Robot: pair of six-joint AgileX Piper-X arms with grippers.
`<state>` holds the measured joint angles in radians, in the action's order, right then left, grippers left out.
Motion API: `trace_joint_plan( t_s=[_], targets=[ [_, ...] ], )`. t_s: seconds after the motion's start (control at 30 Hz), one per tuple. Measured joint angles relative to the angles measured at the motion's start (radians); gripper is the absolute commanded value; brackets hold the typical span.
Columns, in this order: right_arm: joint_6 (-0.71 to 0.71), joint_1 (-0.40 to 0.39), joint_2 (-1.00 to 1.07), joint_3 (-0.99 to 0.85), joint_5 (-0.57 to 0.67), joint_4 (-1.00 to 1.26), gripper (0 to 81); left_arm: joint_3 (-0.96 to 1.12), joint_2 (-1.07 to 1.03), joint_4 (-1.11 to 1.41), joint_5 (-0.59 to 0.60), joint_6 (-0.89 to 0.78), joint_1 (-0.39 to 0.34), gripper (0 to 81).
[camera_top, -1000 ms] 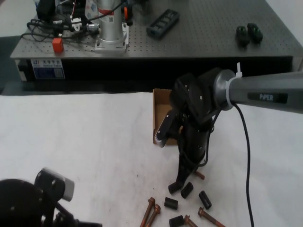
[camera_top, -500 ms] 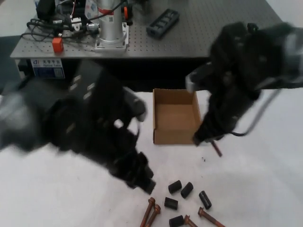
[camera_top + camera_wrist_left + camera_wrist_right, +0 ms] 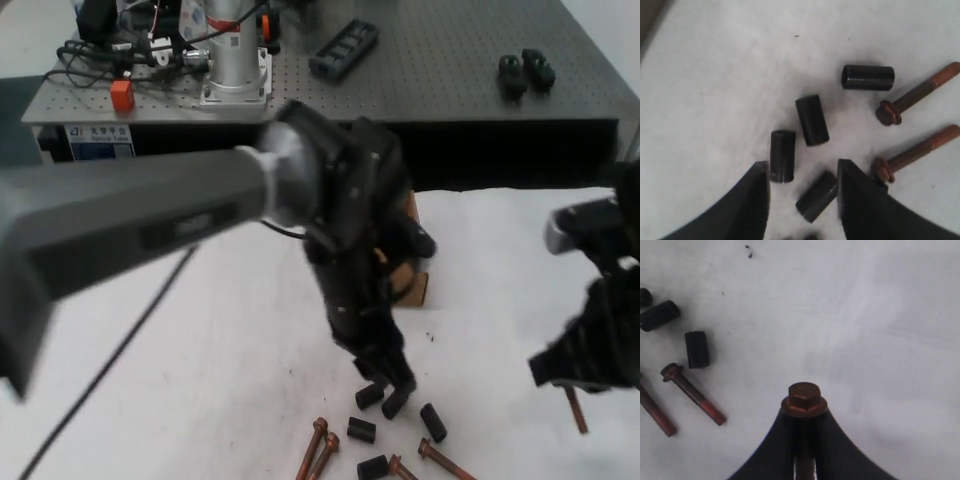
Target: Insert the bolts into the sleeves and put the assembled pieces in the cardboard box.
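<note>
The left gripper (image 3: 801, 175) is spread wide and holds nothing, low over the black sleeves (image 3: 812, 120) on the white cloth (image 3: 715, 75). The nearest sleeve (image 3: 816, 196) lies slantwise on the cloth in the gap between the two fingers, and another sits just beside one fingertip. Two more lie a little farther out. Past them are two rust-brown loose bolts (image 3: 917, 95), side by side with their heads turned towards the sleeves.

The right gripper (image 3: 804, 422) is clamped on the held bolt (image 3: 804, 399). The shank is pinched between the fingers and the hex head stands just clear of their tips. Its own camera also catches a few sleeves and two bolts lying off to one side, well apart from it.

From the high view, the left arm comes in from the left and drops onto the near cluster of sleeves. The right gripper hangs at the right of the cloth, with a brown length of bolt poking out beneath it. The cardboard box (image 3: 414, 287) stands beyond the sleeves, mostly behind the left arm, so I cannot tell what is in it.

Behind the cloth runs a perforated metal bench (image 3: 450, 60) carrying an orange block (image 3: 121, 95) and a black tray (image 3: 343, 48). A blue-and-white label (image 3: 100, 146) is on its front, with print too small to read.
</note>
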<state>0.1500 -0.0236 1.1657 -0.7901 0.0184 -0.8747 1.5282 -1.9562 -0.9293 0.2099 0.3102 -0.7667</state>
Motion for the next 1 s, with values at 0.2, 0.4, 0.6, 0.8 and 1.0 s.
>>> trace_joint_plan(
  t_s=[0.2,0.4,0.6,0.8,1.0],
  targets=[
    [-0.014,0.079,-0.139,0.091,0.026,-0.043,0.3,0.140,-0.116,-0.051,-0.033,0.000,-0.035,31.5],
    [-0.014,0.090,-0.170,0.094,0.032,-0.051,0.3,0.226,-0.201,-0.114,-0.157,0.049,-0.039,31.5],
    [-0.014,0.090,-0.169,0.094,0.035,-0.051,0.3,0.226,-0.209,-0.184,-0.187,0.082,-0.030,31.5],
    [-0.014,0.090,-0.169,0.094,0.035,-0.051,0.3,0.153,-0.209,-0.171,-0.117,0.089,-0.028,31.5],
    [-0.014,0.090,-0.169,0.094,0.035,-0.051,0.3,0.128,-0.209,-0.109,-0.077,0.074,-0.028,31.5]
  ],
)
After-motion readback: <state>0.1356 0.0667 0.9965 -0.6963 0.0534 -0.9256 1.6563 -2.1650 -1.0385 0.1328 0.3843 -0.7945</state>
